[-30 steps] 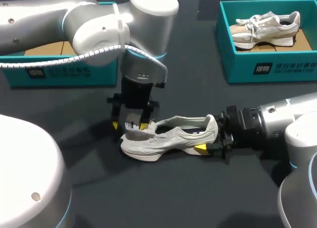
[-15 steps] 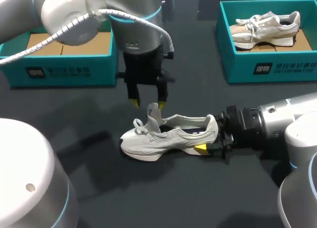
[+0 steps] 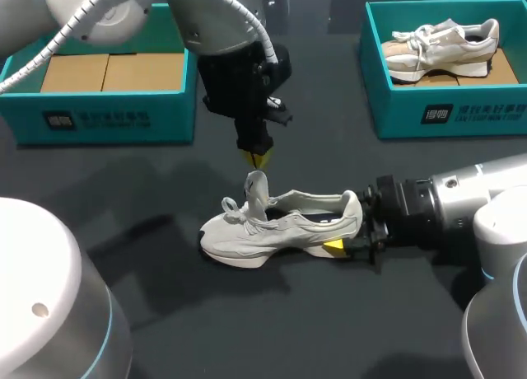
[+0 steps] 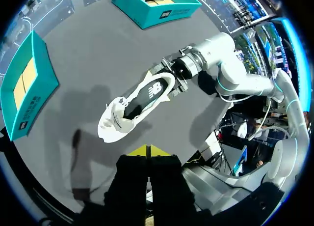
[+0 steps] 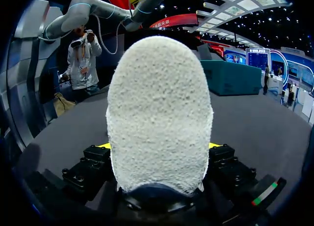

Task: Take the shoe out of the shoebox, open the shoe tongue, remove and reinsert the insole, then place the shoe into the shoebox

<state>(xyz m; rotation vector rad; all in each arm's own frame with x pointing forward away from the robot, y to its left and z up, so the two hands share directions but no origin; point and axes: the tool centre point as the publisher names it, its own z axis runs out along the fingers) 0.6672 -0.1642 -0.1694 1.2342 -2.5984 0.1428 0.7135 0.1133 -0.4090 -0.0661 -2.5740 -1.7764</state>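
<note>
Just above the upright tongue (image 3: 257,186) of the shoe (image 3: 284,228), the left gripper (image 3: 260,157) is being held closed, empty; on the table (image 3: 329,329), the heel (image 3: 352,208) is being clamped by the right gripper (image 3: 351,228), toe (image 3: 216,239) pointing away.

This looks like a demonstration stand in an exhibition hall. Two silver robot arms, the left arm (image 3: 206,25) and the right arm (image 3: 461,202), reach in from either side over one bench (image 3: 206,329) with a plain dark surface. Two open teal boxes stand at its far side. The left shoebox (image 3: 107,119) is lined with brown cardboard (image 3: 107,72), and the right shoebox (image 3: 445,115) holds a second shoe (image 3: 445,45). A pale shoe (image 3: 280,226) lies on the bench between the two arms, laid out as a practice piece.
</note>
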